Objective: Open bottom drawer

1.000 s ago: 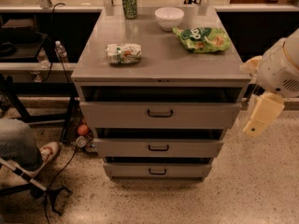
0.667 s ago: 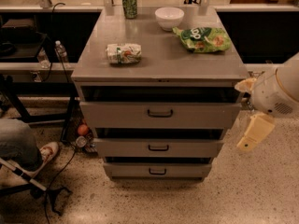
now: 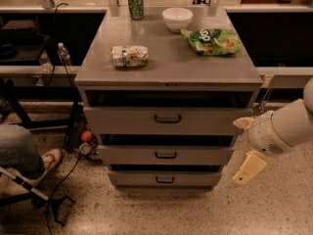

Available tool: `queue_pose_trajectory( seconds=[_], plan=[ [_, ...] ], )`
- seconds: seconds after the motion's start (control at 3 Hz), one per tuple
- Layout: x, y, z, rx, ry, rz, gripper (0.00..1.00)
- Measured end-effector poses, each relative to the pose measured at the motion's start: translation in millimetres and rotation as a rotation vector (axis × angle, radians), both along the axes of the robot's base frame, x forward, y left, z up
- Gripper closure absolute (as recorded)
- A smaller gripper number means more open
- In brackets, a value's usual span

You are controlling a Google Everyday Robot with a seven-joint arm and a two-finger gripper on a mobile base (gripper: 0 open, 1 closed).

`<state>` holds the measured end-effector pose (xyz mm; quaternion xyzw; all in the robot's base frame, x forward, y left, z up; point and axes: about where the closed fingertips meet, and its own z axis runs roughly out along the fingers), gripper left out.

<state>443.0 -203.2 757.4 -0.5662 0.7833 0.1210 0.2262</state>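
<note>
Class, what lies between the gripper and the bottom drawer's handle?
In the camera view, only bare floor and the bottom drawer's own front lie between the gripper, low beside the cabinet, and the handle.

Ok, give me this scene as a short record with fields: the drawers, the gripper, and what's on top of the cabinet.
cabinet: grey, three drawers
bottom drawer: not pulled out, inside not showing
handle: dark bar at centre, nothing touching it
gripper: right of the cabinet, level with the lower drawers, apart from them
on top: green can upright, white bowl, green chip bag, white-green can on its side
</note>
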Motion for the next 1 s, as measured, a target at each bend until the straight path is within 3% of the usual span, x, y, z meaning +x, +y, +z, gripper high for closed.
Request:
queue_pose_trajectory(
  seconds=[0.33, 0.67, 1.0],
  plan=[
    [0, 0, 0, 0.0, 0.0, 0.0, 0.0],
    [1, -4, -33, -0.056, 0.001, 0.021, 0.0],
    [6, -17, -92, -0.085, 0.013, 0.045, 0.0]
  ],
)
